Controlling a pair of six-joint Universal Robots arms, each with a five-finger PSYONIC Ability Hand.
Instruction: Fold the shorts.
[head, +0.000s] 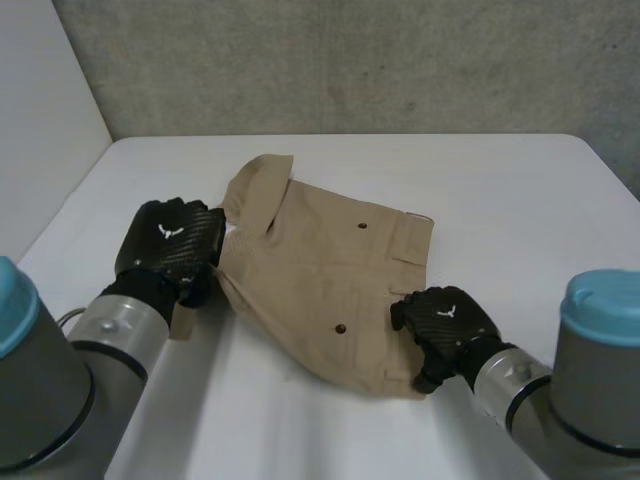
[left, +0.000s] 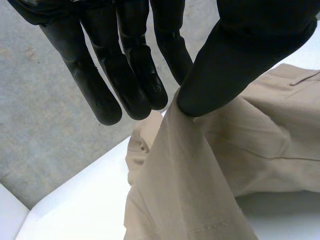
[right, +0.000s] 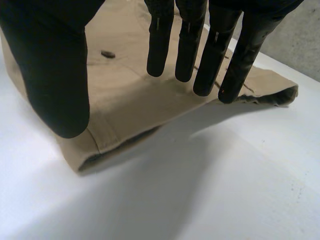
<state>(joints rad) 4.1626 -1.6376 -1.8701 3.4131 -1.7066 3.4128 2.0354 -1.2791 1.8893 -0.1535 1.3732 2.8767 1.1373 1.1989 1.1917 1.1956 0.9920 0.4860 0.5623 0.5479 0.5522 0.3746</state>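
I see the tan shorts (head: 330, 275) lying mid-table on the white table (head: 500, 190). At their 9 o'clock edge my left hand (head: 170, 240) pinches a raised ridge of the cloth between thumb and fingers. My right hand (head: 445, 318) is at their 4 o'clock corner, fingers (right: 160, 45) straight and spread, gripping nothing.

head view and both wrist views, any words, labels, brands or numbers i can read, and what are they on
Words, numbers, brand names: none can be read in any view.
Back of the left robot hand: a small white emblem, a shape with no letters.
Back of the right robot hand: the same kind of emblem, no letters.
Shorts: plain tan cloth with two dark buttons, no printed text.
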